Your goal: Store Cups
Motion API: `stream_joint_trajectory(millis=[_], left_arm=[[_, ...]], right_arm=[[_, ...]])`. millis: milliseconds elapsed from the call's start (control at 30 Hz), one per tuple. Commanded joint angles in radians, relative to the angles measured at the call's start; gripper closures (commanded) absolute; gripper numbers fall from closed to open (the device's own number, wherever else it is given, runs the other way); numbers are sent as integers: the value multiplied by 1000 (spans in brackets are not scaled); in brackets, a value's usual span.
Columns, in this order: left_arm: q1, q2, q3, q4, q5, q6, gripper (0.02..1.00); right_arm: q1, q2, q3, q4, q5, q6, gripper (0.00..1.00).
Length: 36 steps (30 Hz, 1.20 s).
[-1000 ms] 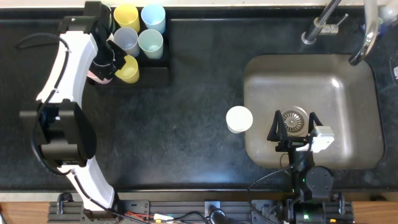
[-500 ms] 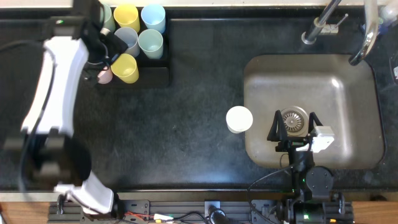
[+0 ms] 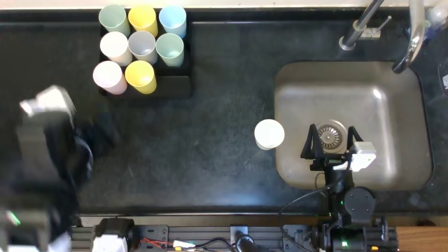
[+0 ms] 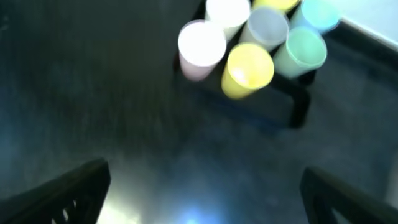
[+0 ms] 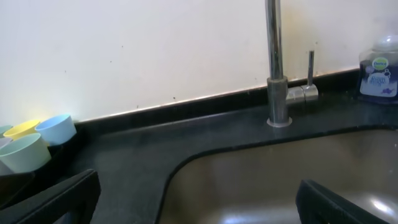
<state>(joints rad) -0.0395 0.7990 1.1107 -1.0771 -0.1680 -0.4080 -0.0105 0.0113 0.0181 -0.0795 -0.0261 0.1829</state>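
Hard to read: left arm [image 3: 45, 150] a smeared shape on the worktop [image 3: 210, 168], well apart from the sink [image 3: 392, 84]; left fingers [image 4: 68, 193] blurred and cut by the wrist view's edge, yet standing wide apart with nothing between them; right fingers [image 5: 56, 199] likewise cut at the edge, spread wide over the sink basin near the drain [image 3: 330, 131] and gripping nothing; soap bottle [image 5: 379, 65] behind the sink half out of frame; tap [image 5: 277, 62] cropped at its upper end; rack [image 3: 175, 85] mostly covered by its load, one dark corner showing.

Cups, stored: eight cups [image 3: 142, 46] upright, mouths up, packed touching in the black rack at the worktop's far corner, well apart from the sink; colours pale green, yellow, light blue, white, grey-blue, mint, pink, yellow; plain, smooth, slightly tapered; outlines soft in the left wrist view.

Cup, loose: one white cup [image 3: 269, 134] upright on the worktop, just beside the sink's rim on the side facing the rack, near the right fingers but apart from them.
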Motion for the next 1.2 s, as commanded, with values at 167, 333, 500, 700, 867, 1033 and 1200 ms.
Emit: stream_joint_trajectory(millis=[167,333,500,700,867,1033,1200], left_arm=[[-1,-640,-780,804,65,301,20],[0,-788,-996,1128,71,307,20],[-1,-796,-1103,1229,115,307,20],[0,-796,-1103,1083,126,307,20],[0,-796,-1103,995,130,307,20],[0,-796,-1103,996,130,307,20],[0,-796,-1103,996,130,307,20]], right_arm=[[5,-8,-13,5,-6,4,3],[5,-8,-13,5,-6,4,3],[5,-8,-13,5,-6,4,3],[5,-8,-13,5,-6,4,5],[5,-8,-13,5,-6,4,5],[5,-8,-13,5,-6,4,3],[5,-8,-13,5,-6,4,3]])
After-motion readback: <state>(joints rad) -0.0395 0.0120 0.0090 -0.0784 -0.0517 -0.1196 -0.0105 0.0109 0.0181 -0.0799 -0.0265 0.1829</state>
